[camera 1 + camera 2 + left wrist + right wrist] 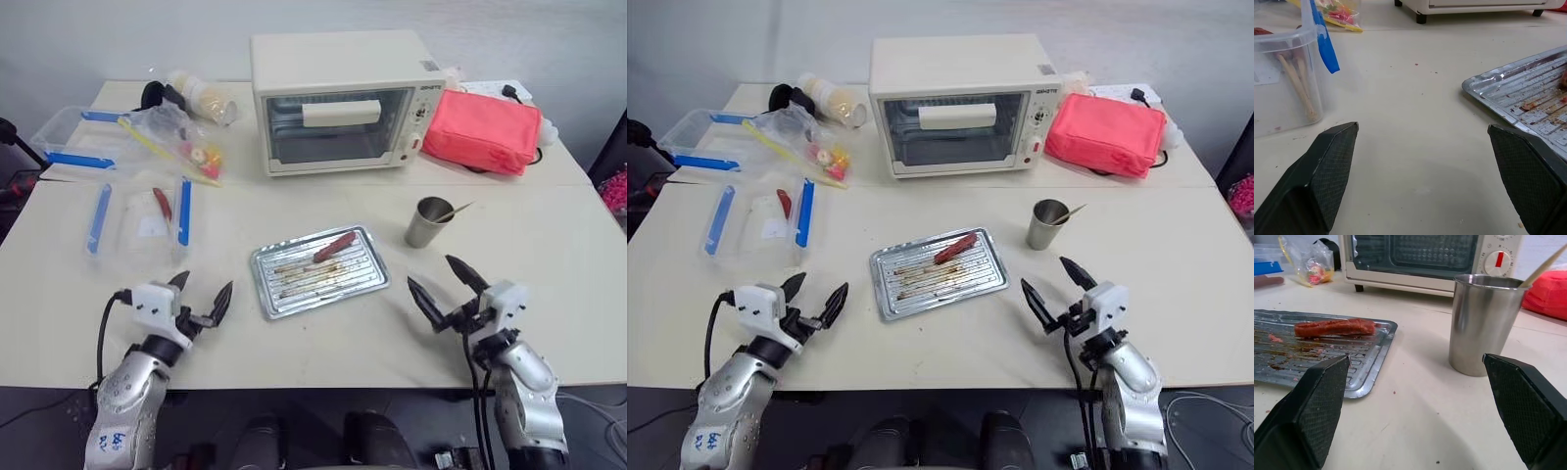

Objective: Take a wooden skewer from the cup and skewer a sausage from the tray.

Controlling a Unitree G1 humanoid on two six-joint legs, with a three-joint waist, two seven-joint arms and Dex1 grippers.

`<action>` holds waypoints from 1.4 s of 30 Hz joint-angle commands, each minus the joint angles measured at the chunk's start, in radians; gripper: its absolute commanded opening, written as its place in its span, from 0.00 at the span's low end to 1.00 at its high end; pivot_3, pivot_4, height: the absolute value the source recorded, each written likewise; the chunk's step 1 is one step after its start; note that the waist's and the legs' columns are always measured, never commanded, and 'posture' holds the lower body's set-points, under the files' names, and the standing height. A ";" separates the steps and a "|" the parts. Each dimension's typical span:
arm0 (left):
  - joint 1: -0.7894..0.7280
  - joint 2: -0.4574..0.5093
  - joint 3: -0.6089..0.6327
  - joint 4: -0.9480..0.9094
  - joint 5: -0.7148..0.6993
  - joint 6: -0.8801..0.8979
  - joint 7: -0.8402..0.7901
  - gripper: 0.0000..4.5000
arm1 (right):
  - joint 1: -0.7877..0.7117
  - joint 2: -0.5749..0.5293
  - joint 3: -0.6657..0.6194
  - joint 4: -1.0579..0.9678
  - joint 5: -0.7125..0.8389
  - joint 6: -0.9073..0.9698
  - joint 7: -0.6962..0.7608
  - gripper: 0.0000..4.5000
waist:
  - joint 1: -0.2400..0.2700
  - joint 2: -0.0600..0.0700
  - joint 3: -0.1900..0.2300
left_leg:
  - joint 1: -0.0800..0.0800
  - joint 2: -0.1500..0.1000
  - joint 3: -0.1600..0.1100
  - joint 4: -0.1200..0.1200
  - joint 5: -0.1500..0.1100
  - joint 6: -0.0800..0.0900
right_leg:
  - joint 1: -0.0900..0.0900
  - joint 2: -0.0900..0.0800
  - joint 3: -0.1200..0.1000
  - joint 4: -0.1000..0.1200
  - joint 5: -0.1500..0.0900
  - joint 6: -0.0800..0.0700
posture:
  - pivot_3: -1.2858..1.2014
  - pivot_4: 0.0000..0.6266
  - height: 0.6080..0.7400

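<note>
Both my tools are wide open & hold nothing: left tool (201, 299) sits near the tray's (284, 294) left end, right tool (446, 284) near its right end. The sausage (334, 247) lies on the tray's far side. The cup (427, 223) stands just right of the tray w/ one wooden skewer (456, 211) leaning out. The stick is so thin my right tool may miss it, or bump the cup & tip it over.

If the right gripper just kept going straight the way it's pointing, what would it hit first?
Probably the cup: it stands just ahead of the open right gripper, slightly off centre towards one finger, with the tray off to the other side. Depth is hard to judge.
</note>
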State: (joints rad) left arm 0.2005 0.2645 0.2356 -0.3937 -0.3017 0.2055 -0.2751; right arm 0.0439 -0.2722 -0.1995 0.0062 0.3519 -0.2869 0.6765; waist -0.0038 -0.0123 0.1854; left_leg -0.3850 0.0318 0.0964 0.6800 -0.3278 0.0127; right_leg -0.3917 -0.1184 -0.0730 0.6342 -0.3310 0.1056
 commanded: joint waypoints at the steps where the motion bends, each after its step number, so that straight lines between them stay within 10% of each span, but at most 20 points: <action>1: 0.002 0.013 0.021 -0.048 -0.006 0.017 0.011 1.00 | 0.006 0.002 -0.006 -0.040 -0.003 -0.027 -0.027 1.00 | 0.000 0.000 0.000 | 0.000 0.000 0.000 0.000 0.000 0.000 | 0.000 0.000 0.000 0.000 0.000 0.000 | 0.52 0.24 1.00; 11: -0.035 0.082 0.048 -0.039 -0.175 0.018 -0.183 1.00 | 0.026 -0.050 -0.018 -0.091 0.061 0.026 0.014 1.00 | -0.001 0.000 0.000 | 0.000 0.001 0.000 -0.001 0.000 0.000 | 0.000 0.001 0.000 0.002 0.000 0.000 | 0.52 0.24 1.00; 27: -0.234 0.443 0.064 0.122 -0.387 0.057 -0.743 1.00 | 0.147 -0.476 -0.349 0.031 0.277 0.158 0.360 1.00 | -0.002 0.001 0.000 | 0.002 0.001 0.000 -0.001 0.000 0.001 | 0.003 0.002 -0.001 -0.002 0.000 -0.001 | 0.52 0.24 1.00; 36: -0.305 0.364 -0.030 0.129 -0.334 0.026 -0.735 1.00 | -0.398 -0.803 -0.106 0.319 0.281 0.563 0.709 1.00 | -0.006 0.003 0.001 | 0.015 0.002 0.008 -0.006 -0.001 0.001 | 0.010 0.002 -0.001 -0.005 0.000 -0.001 | 0.52 0.24 1.00; 42: -0.327 0.342 -0.055 0.125 -0.315 0.017 -0.722 1.00 | -0.928 -0.784 0.192 0.743 0.025 0.594 0.927 1.00 | -0.008 0.004 0.002 | 0.013 0.003 0.006 -0.008 -0.001 0.000 | 0.009 0.002 0.001 -0.008 -0.001 -0.001 | 0.52 0.24 1.00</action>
State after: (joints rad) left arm -0.1235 0.6083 0.1786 -0.2534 -0.6220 0.2382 -0.9990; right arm -0.8076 -1.0697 -0.0556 0.6349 0.4524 0.3225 1.5287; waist -0.0121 -0.0082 0.1869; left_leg -0.3730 0.0345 0.1027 0.6713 -0.3291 0.0125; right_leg -0.3831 -0.1161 -0.0723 0.6268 -0.3317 0.1044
